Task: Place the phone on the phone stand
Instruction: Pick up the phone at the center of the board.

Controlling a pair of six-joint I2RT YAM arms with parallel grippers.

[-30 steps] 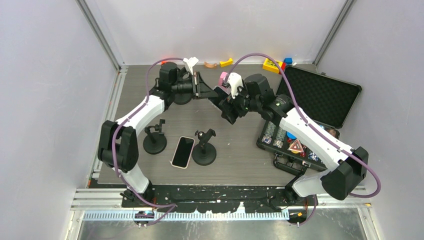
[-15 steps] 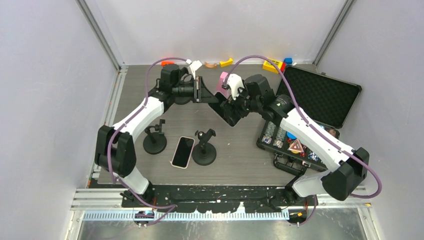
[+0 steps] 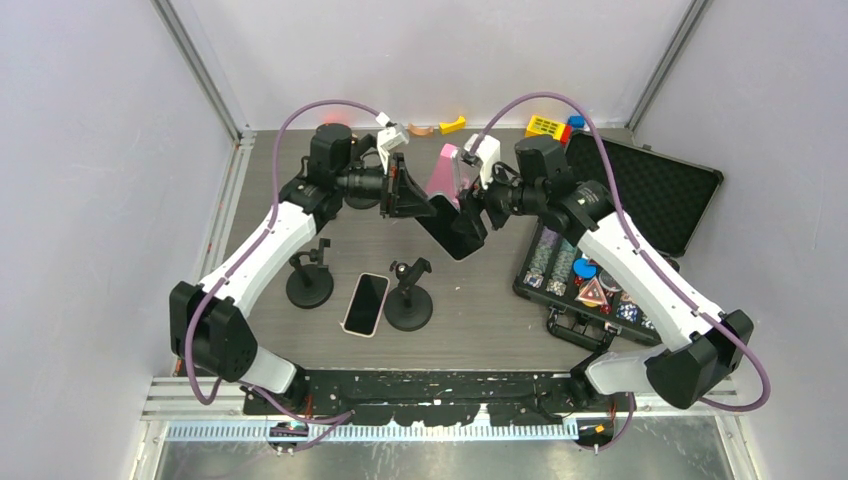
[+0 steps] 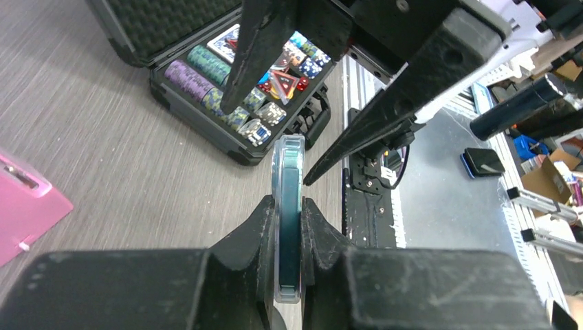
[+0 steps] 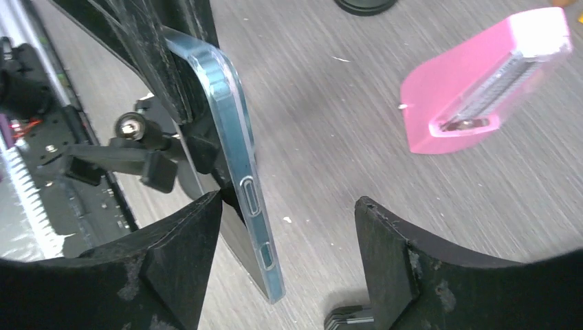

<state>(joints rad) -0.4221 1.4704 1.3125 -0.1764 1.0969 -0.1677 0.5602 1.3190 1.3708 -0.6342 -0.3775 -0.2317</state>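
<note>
the phone (image 4: 289, 161), in a clear blue-tinted case, is clamped edge-on between the fingers of the left pincer (image 4: 289, 206). that pincer is closed down to the phone's thickness and pressed on both flat faces. the phone is held above the table (image 3: 480, 300), and its free end is pushed out past the fingertips toward the right pincer (image 5: 287, 203).

the right pincer is spread wide and set astride that free end. one finger (image 5: 175, 265) is seen just beside one face of the phone; whether it is touched cannot be told. the other finger (image 5: 419, 268) is kept well apart from the opposite face. nothing is gripped by the right pincer.

from above, the two pincers are seen tip to tip over the middle of the table, with the phone between them. a pink plastic object (image 3: 443, 170) is seen just beside the right pincer, on its far side. an open poker chip case (image 3: 640, 190) is found under the right arm, behind the right pincer.

nearer the arm bases than both pincers, two black phone stands (image 3: 310, 282) (image 3: 408, 300) are stood upright. a second phone (image 3: 366, 304) is laid flat, screen up, between them. neither stand is touched by the held phone.
</note>
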